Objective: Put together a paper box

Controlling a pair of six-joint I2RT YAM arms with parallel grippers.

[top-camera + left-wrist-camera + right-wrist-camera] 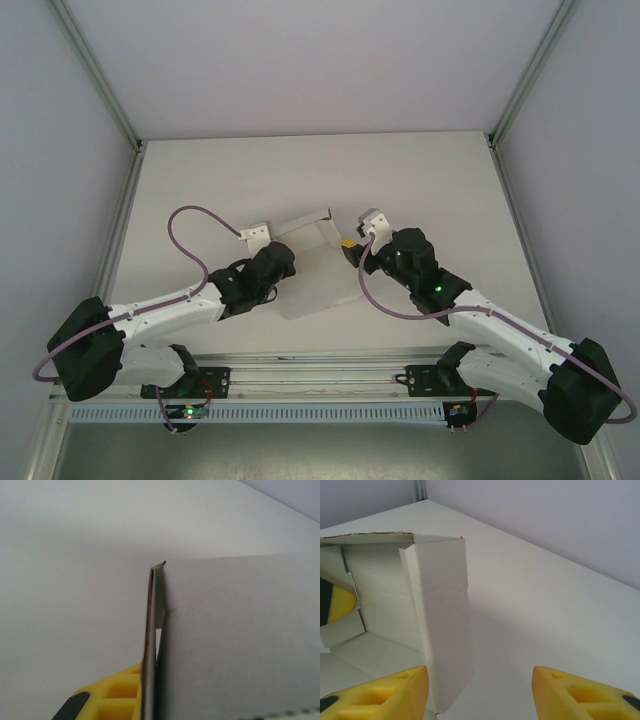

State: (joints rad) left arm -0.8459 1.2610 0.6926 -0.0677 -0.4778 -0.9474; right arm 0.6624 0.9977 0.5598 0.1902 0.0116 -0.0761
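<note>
The paper box (312, 285) is white card, partly folded, lying mid-table between both arms with one flap (300, 219) raised at the back. My left gripper (288, 262) is shut on its left wall. In the left wrist view that wall (235, 630) runs edge-on past one yellow finger (117, 692), and the other finger is hidden behind the card. My right gripper (349, 249) stands open at the box's right side. In the right wrist view the upright side wall (440, 620) rises just inside the left finger (385, 695), and the right finger (580, 695) stands well apart over bare table.
The white table (440, 200) is bounded by metal frame posts (120, 220) on both sides and a rail (320, 360) at the near edge. A purple cable (195, 225) loops over the left arm. Bare tabletop lies behind and to the right of the box.
</note>
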